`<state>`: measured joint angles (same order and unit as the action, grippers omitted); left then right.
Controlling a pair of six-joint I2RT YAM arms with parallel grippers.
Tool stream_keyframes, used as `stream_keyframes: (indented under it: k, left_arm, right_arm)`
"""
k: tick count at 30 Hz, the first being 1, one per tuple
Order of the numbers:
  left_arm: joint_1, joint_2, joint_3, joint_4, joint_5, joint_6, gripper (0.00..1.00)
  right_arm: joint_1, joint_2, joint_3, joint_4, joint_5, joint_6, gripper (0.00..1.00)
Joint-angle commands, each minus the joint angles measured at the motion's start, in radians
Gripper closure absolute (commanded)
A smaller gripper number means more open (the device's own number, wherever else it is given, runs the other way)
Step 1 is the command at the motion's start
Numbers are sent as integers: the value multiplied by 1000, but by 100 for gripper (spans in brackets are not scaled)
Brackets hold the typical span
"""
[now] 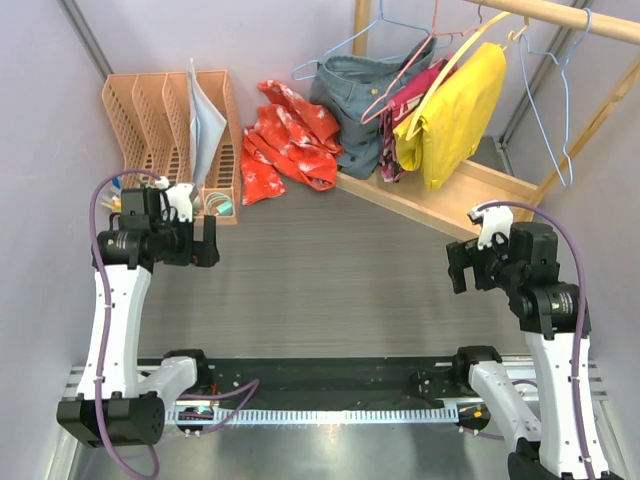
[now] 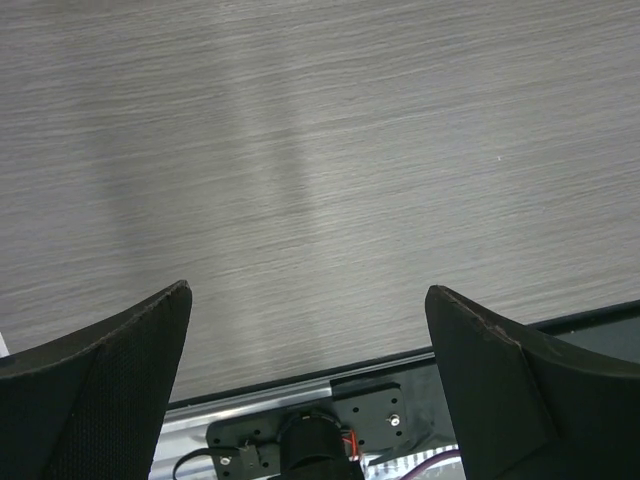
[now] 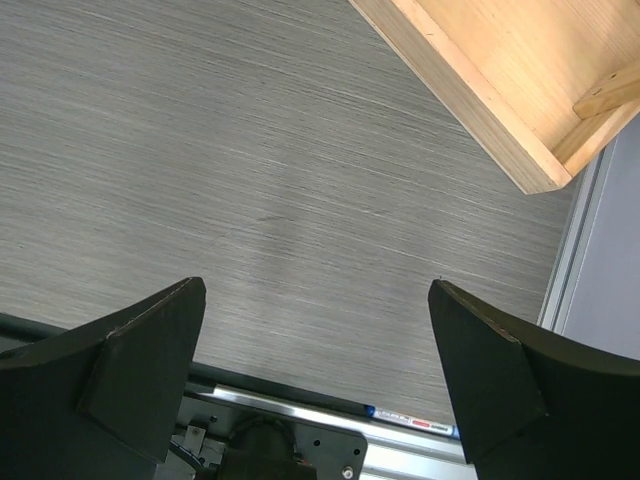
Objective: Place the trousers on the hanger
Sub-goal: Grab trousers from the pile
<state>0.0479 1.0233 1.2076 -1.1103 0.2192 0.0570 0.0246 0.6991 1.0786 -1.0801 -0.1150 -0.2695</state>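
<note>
The red-orange trousers (image 1: pixel 285 145) with white splotches lie crumpled at the back of the table, against the wooden rack's base. An empty light-blue wire hanger (image 1: pixel 569 150) hangs from the wooden rod at the far right. My left gripper (image 1: pixel 205 243) is open and empty above bare table at the left; the left wrist view (image 2: pixel 308 290) shows only grey tabletop between its fingers. My right gripper (image 1: pixel 462 265) is open and empty at the right, near the rack's base; the right wrist view (image 3: pixel 317 285) also shows tabletop and a corner of that base. Both grippers are well apart from the trousers.
An orange file organiser (image 1: pixel 160 120) stands at the back left. A grey-blue denim garment (image 1: pixel 365 110) on another blue hanger, a pink hanger (image 1: pixel 410 80) and a yellow garment (image 1: pixel 455 115) hang from the rod (image 1: pixel 570 18). The rack's wooden base (image 3: pixel 500 70) slants across the back right.
</note>
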Motion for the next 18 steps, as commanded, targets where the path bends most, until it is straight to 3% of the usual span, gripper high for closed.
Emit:
stream_keyframes:
  k: [1, 7, 10, 15, 18]
  left_arm:
    - [-8, 49, 69, 73, 49, 113, 0]
    - [-75, 214, 228, 199, 170, 234, 0]
    - [-126, 329, 320, 332, 215, 256, 0]
    - [-152, 559, 500, 617, 486, 314, 0]
    - [-174, 746, 654, 742, 513, 342, 0]
  right_arm:
    - [5, 20, 38, 48, -29, -16, 0]
    - [5, 34, 35, 95, -101, 35, 0]
    - [5, 51, 37, 106, -112, 47, 0]
    - [5, 89, 35, 108, -130, 33, 0]
    - [3, 111, 40, 105, -124, 21, 0]
